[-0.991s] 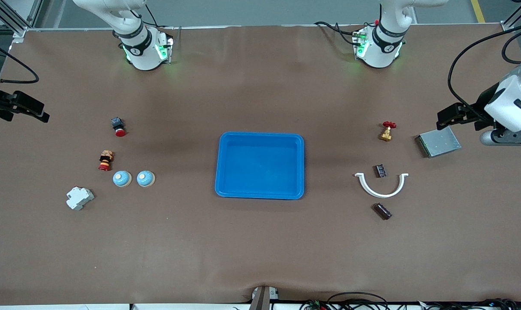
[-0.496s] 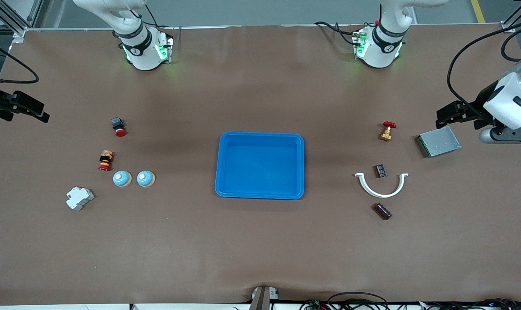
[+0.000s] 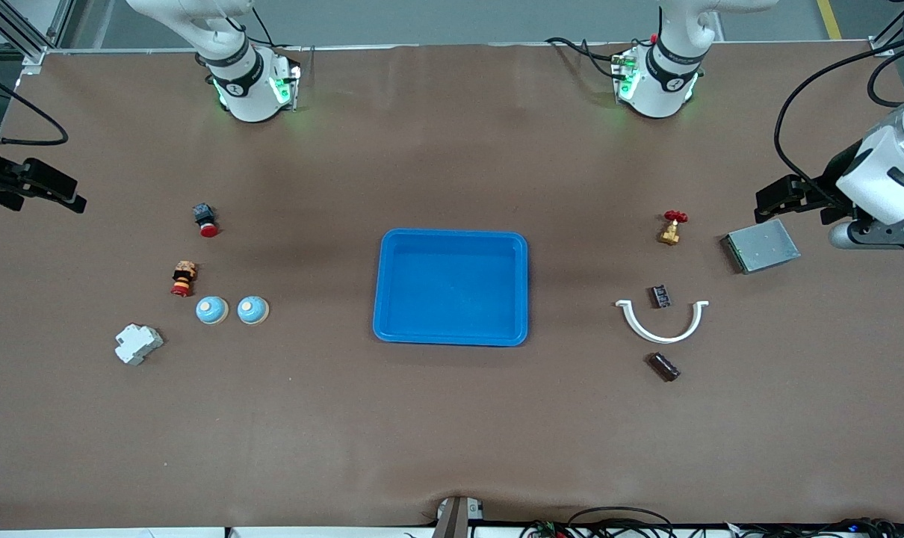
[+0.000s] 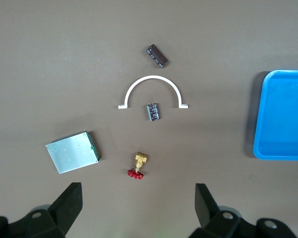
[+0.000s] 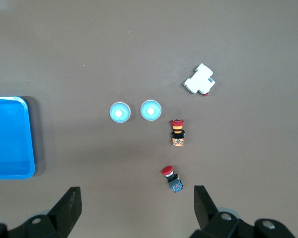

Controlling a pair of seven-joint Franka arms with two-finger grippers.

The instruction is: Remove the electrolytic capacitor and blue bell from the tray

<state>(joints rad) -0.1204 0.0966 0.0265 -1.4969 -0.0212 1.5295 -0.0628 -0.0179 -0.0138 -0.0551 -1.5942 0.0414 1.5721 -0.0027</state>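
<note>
Well apart, tray (image 3: 452, 335), left pincer (image 4: 139, 208)

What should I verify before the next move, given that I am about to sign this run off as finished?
1. Tray holds nothing: ok.
2. Both blue bells sit on the table outside the tray, toward the right arm's end: ok.
3. Both dark capacitors lie on the table outside the tray, toward the left arm's end: ok.
4. Left gripper open and holding nothing, up over the left arm's end of the table: ok.
5. Right gripper open and holding nothing, up over the right arm's end: ok.
</note>
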